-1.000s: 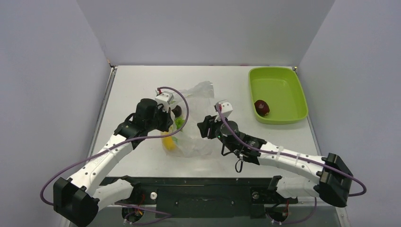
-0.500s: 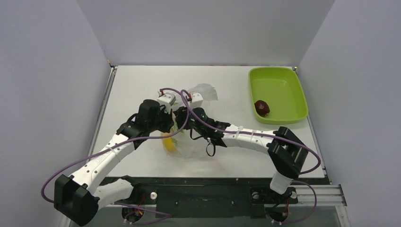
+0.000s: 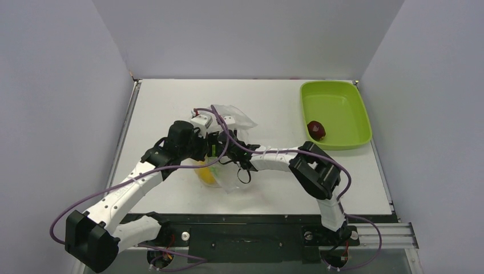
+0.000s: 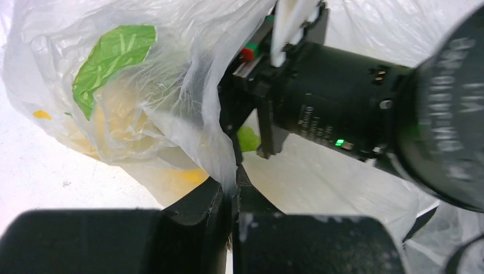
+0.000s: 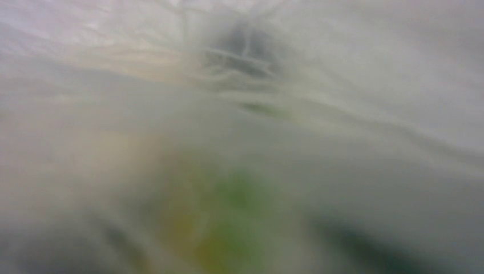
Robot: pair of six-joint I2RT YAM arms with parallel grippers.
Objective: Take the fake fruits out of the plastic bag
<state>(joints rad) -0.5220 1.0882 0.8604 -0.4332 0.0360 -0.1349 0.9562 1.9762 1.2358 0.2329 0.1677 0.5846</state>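
Observation:
The plastic bag (image 3: 238,176) lies crumpled at the table's middle. My left gripper (image 4: 233,185) is shut on a fold of its film at the mouth. A yellow fruit (image 3: 205,173) shows through the film, and in the left wrist view a yellow fruit (image 4: 122,123) and a green fruit (image 4: 248,138) are inside the bag (image 4: 188,68). My right gripper (image 3: 218,147) reaches into the bag's mouth from the right; its fingers are hidden by film. The right wrist view is blurred film with green and yellow patches (image 5: 240,228). A dark reddish fruit (image 3: 317,129) lies in the tray.
The lime-green tray (image 3: 339,103) stands at the back right of the table. Grey walls close in the table on three sides. My right arm's elbow (image 3: 317,174) is folded over the table right of the bag.
My right gripper has moved left from beside the bag into its mouth, next to my left gripper. The bag's top has been pushed down and left. My left gripper has kept its hold.

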